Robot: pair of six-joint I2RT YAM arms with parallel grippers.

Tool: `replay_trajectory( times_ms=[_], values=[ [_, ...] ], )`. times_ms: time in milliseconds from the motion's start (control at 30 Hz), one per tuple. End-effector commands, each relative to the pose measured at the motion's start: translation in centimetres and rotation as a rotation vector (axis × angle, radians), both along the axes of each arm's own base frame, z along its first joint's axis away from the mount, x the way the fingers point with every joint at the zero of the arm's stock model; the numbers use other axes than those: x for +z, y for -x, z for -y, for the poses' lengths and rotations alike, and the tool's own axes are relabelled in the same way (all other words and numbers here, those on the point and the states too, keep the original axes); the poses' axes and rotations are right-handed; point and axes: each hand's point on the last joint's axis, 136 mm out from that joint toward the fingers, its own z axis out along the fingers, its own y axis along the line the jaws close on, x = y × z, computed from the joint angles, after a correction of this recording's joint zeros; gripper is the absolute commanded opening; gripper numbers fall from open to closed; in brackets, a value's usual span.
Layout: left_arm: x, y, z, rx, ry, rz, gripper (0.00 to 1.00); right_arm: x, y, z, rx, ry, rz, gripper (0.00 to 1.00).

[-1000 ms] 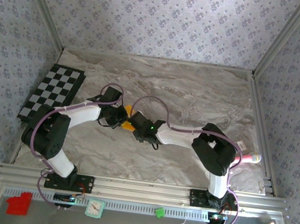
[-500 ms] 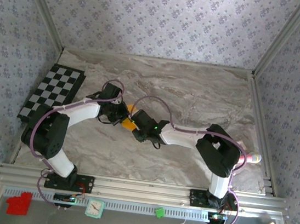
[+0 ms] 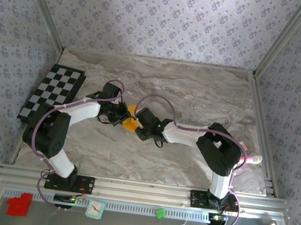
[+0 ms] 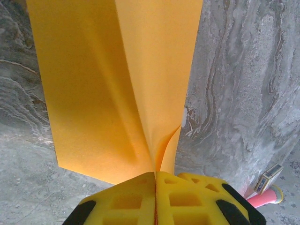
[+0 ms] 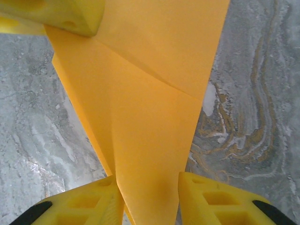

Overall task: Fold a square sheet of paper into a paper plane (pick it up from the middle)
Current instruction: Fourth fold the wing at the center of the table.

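Grey marbled tabletop (image 3: pixel 197 96), wallpapered walls (image 3: pixel 162 20): my left claw (image 4: pixel 155 180) is pinched tight on the creased orange paper (image 4: pixel 117 84) at mid-table, while my right claw (image 5: pixel 150 185) keeps fingers apart either side of its narrow end; whether they grip it, I cannot tell.

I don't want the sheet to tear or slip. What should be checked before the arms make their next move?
1. Left tool pinches the orange paper: ok, fingers shut on it.
2. Right tool clamped: not ok, fingers apart, paper between them.
3. Creases formed: ok, diagonal fold visible.
4. Paper whole: ok where visible.
5. Paper lifted off the table: cannot tell.
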Motion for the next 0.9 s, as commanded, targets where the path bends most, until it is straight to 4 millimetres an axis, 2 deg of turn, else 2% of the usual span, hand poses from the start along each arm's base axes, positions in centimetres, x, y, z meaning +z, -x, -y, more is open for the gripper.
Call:
replay_trajectory(
  times_ms=[0, 600, 700, 867],
  values=[
    [0.7, -0.4, 0.4, -0.020, 0.021, 0.007, 0.09, -0.3, -0.1, -0.2, -0.003, 0.013, -0.016, 0.34],
    [0.7, -0.5, 0.0, -0.003, 0.024, 0.003, 0.15, -0.8, 0.4, -0.5, 0.021, 0.021, -0.025, 0.21],
    [1.1, -0.8, -0.7, 0.016, 0.027, 0.011, 0.19, -1.0, 0.5, -0.6, 0.026, 0.016, -0.033, 0.19],
    [2.9, -1.8, -3.4, 0.088, 0.029, 0.065, 0.32, -1.2, 0.7, -0.9, 0.038, -0.004, -0.049, 0.17]
  ],
)
